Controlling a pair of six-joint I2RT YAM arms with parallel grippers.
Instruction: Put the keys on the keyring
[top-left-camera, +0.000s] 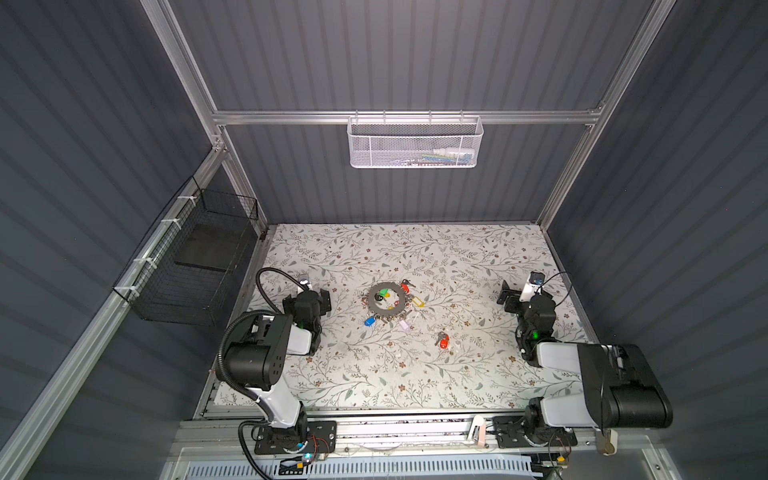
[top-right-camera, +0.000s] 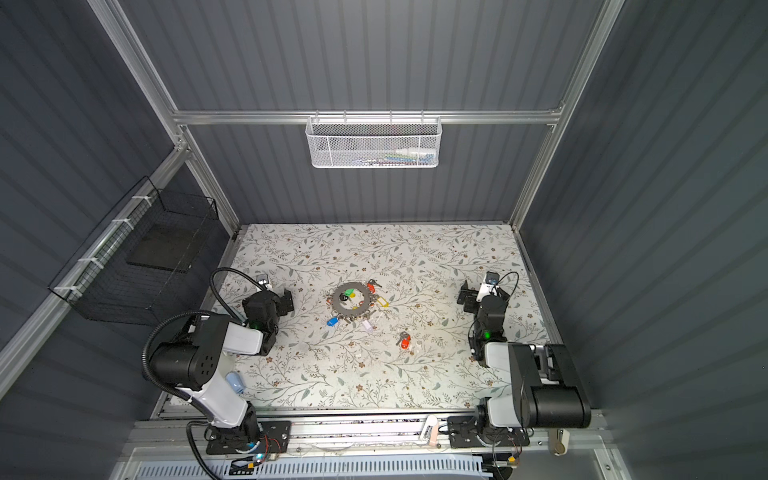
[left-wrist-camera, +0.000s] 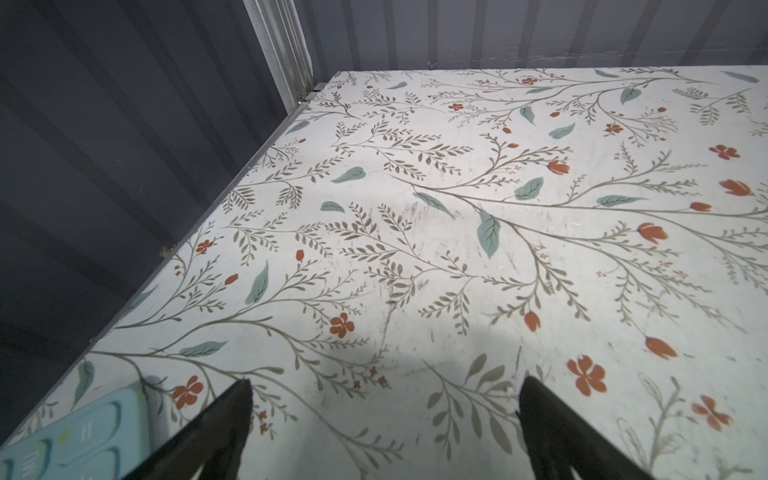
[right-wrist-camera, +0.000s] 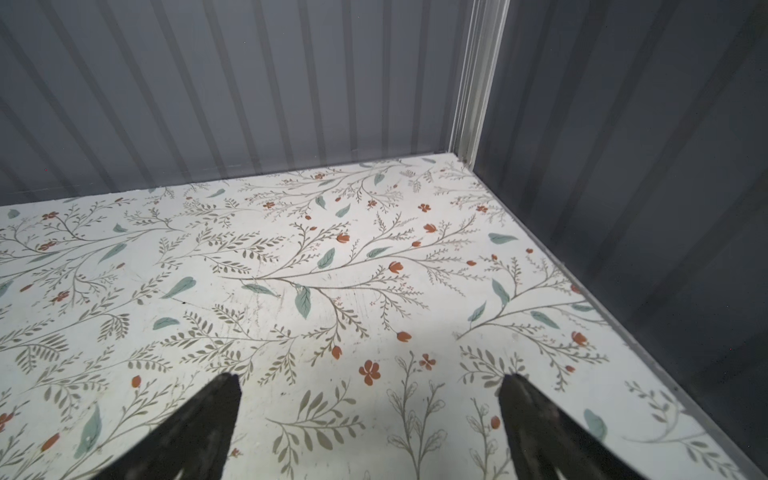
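Task not started. Keys (top-left-camera: 443, 340) with the orange-red tag lie loose on the bench (top-left-camera: 374, 374), nearer and right of the keyring (top-left-camera: 371, 301), not touching it. Left claw (left-wrist-camera: 384, 386) and right claw (right-wrist-camera: 370, 380) are both spread and empty, at opposite bench sides. Pickup and hanging are both left to do.

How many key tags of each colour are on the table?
Orange-red tags: 2, one on the loose keys, one at the keyring
Yellow tags: 2
Green tag: 1
Blue tag: 1
Pale lilac tag: 1
Total: 7
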